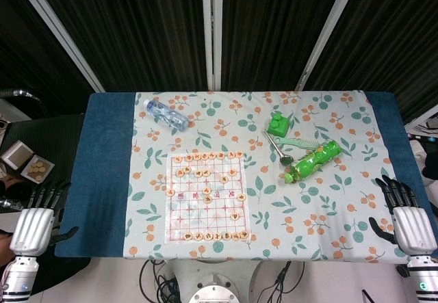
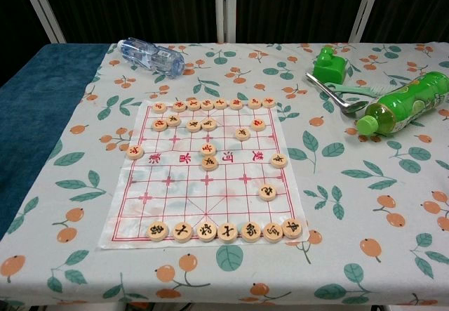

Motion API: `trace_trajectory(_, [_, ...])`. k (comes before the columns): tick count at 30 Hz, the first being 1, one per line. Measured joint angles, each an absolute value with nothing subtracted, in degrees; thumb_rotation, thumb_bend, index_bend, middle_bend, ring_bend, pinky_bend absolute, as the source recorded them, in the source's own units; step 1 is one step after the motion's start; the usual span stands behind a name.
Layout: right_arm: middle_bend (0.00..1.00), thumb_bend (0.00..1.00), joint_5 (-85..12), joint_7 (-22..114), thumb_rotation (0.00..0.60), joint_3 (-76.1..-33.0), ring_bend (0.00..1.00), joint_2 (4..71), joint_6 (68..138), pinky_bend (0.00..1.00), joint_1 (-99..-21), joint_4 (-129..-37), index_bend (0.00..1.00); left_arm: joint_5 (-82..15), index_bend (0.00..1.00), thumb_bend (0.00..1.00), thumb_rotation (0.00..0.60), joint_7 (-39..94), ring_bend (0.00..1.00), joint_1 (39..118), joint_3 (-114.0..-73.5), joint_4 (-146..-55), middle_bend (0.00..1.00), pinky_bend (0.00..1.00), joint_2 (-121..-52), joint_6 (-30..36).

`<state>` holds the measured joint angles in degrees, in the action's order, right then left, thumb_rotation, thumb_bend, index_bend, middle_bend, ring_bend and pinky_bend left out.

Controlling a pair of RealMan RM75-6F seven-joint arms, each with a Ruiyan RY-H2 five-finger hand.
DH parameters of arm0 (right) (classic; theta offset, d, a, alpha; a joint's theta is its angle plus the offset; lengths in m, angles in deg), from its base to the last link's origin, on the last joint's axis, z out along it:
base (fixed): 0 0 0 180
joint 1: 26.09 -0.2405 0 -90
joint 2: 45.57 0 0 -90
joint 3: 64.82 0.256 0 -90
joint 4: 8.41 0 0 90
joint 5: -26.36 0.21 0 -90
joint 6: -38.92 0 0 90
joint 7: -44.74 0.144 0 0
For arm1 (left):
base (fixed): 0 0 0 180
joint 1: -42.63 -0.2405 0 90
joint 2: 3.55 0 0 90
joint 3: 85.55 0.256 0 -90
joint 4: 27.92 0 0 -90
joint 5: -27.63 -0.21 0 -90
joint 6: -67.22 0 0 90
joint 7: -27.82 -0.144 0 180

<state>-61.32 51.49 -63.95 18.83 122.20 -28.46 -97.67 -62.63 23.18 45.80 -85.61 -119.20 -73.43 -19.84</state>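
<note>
L robot hand (image 1: 40, 215) spread, R robot hand (image 1: 402, 211) spread, box (image 1: 37, 169) w/ wooden discs

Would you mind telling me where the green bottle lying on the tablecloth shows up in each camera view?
Head view: green bottle lies on its side right of centre, beside the metal spoon.
Chest view: it lies at the right edge, upper part.
Shared landmark: the chess board, left of the bottle in both.

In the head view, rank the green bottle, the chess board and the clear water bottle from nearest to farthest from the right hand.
From the right hand:
1. green bottle, lying on the table's right side.
2. chess board, at the middle.
3. clear water bottle, lying at the far left.
</note>
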Motion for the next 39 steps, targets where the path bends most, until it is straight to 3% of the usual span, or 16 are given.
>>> trace_trajectory(21, [0.00, 0.24, -61.50, 52.49, 0.600, -64.08, 0.00, 18.50, 123.06, 0.00, -28.01, -97.48, 0.00, -65.03, 0.13, 0.10, 0.600, 19.20, 0.00, 50.15, -86.09, -122.51, 0.07, 0.00, -73.08, -15.62])
trace_trajectory(39, [0.00, 0.24, -63.78, 53.82, 0.600, -64.38, 0.00, 17.96, 125.61, 0.00, -27.22, -97.35, 0.00, -68.81, 0.21, 0.12, 0.600, 20.88, 0.00, 69.40, -90.84, -119.40, 0.07, 0.00, -78.97, 3.06])
